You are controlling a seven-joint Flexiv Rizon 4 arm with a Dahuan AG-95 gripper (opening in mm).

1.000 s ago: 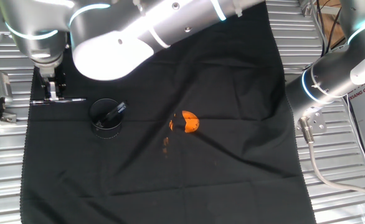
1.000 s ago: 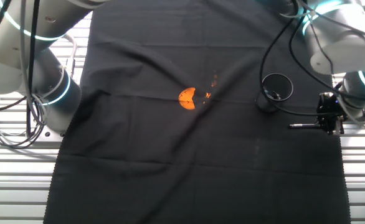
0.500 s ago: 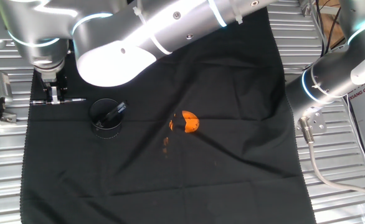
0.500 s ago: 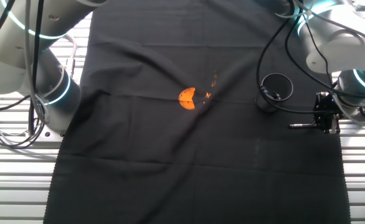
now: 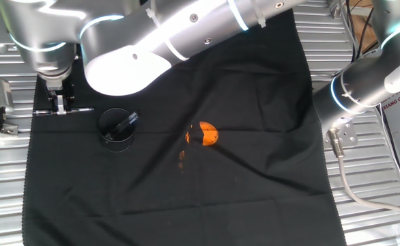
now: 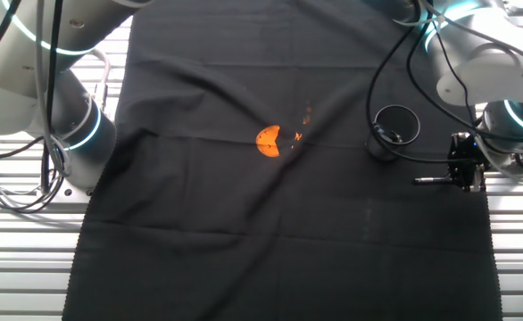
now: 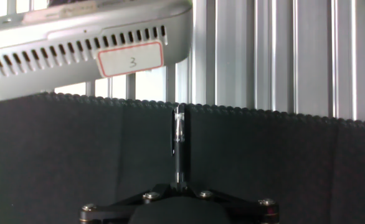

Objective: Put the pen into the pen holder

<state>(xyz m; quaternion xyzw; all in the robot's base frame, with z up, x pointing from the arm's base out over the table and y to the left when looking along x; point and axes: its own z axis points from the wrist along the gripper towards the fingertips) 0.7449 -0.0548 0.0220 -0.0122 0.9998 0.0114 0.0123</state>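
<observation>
The pen (image 5: pixel 67 110) is a slender dark stick with silvery glints, level over the cloth's left edge. My gripper (image 5: pixel 59 104) is shut on it near its middle. In the other fixed view the pen (image 6: pixel 431 180) sticks out left of the gripper (image 6: pixel 465 173). In the hand view the pen (image 7: pixel 179 143) runs forward from the shut gripper (image 7: pixel 180 183) toward the cloth's edge. The pen holder (image 5: pixel 116 128), a short black cup with a shiny rim, stands just right of and below the gripper, with a thick dark marker (image 5: pixel 127 122) leaning in it. It also shows in the other fixed view (image 6: pixel 396 130).
A small orange object (image 5: pixel 207 134) lies mid-cloth with orange crumbs beside it. The black cloth (image 5: pixel 186 184) covers a slatted metal table. A grey box labelled 3 (image 7: pixel 83 43) sits beyond the cloth's edge. A second arm (image 5: pixel 364 82) stands at the right.
The arm's upper links have shifted a little. The gripper and the pen stay at almost the same spot by the cloth's edge.
</observation>
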